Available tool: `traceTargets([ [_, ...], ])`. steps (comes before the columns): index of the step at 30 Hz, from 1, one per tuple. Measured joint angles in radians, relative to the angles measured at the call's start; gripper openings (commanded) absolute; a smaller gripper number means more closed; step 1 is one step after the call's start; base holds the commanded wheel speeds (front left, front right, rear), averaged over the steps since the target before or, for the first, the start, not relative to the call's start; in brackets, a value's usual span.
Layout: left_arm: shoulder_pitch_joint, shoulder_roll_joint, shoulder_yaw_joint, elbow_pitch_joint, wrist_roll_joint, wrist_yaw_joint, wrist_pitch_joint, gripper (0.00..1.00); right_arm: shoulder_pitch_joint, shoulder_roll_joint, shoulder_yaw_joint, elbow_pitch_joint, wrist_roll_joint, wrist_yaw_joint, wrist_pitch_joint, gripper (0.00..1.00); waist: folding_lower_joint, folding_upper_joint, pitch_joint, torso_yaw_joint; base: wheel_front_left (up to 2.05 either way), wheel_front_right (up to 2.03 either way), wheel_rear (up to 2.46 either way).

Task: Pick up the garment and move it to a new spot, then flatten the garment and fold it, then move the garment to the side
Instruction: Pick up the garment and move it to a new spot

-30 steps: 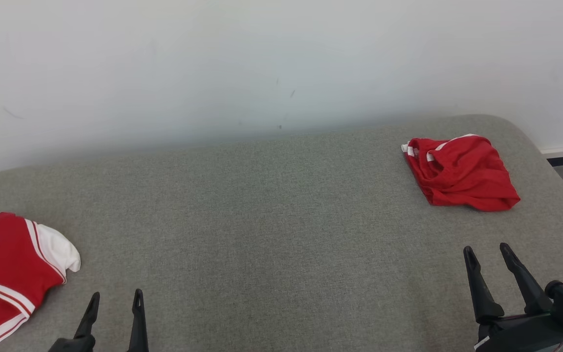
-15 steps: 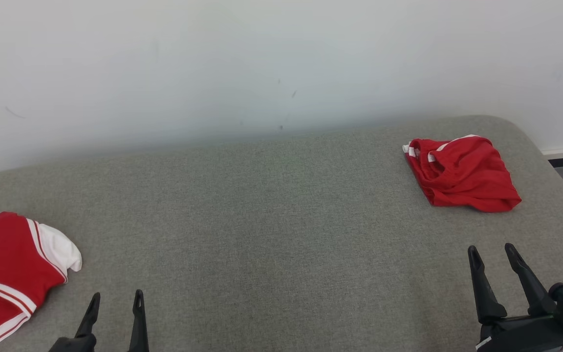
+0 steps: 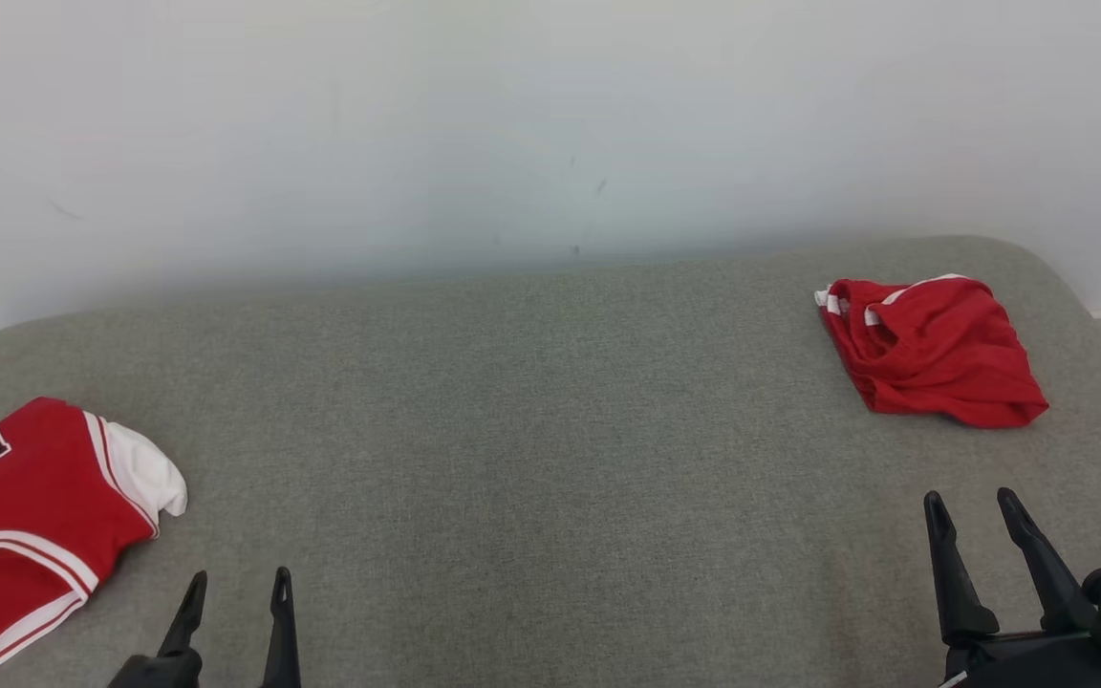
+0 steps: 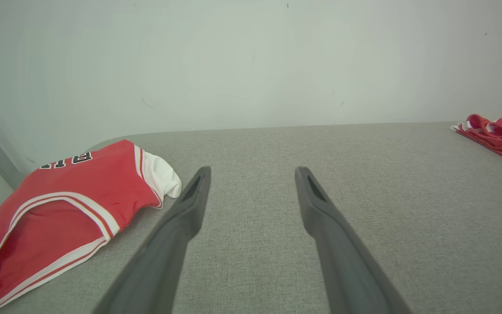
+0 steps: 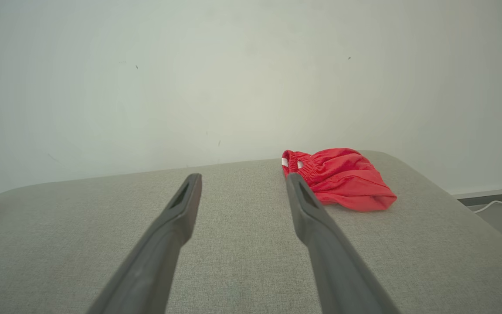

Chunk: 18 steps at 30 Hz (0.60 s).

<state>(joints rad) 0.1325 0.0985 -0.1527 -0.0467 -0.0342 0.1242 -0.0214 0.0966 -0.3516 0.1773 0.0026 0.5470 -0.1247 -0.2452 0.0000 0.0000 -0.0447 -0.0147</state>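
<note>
a red jersey with white trim (image 3: 25,506), judged limp and light, is laid at the near left of the grey padded table (image 3: 550,430). the left gripper (image 3: 239,576) and right gripper (image 3: 971,496) are held apart, empty. the jersey's banded edge is best pinched.

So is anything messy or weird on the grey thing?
The red shorts are scrunched in a heap at the far right of the grey surface, and the red and white jersey lies crooked near its left edge, one white sleeve poking out. Nothing looks torn or spilled.
</note>
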Motion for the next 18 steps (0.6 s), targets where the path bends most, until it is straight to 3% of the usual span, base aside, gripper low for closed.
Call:
traceTargets([
  [18,-0.016,0.001,-0.006,-0.003,0.010,0.000,0.014,1.00,0.020,0.012,-0.016,-0.015,-0.012,0.000,0.021,1.00,0.0000,0.0000,0.001,0.143,0.00,0.00,0.00],
])
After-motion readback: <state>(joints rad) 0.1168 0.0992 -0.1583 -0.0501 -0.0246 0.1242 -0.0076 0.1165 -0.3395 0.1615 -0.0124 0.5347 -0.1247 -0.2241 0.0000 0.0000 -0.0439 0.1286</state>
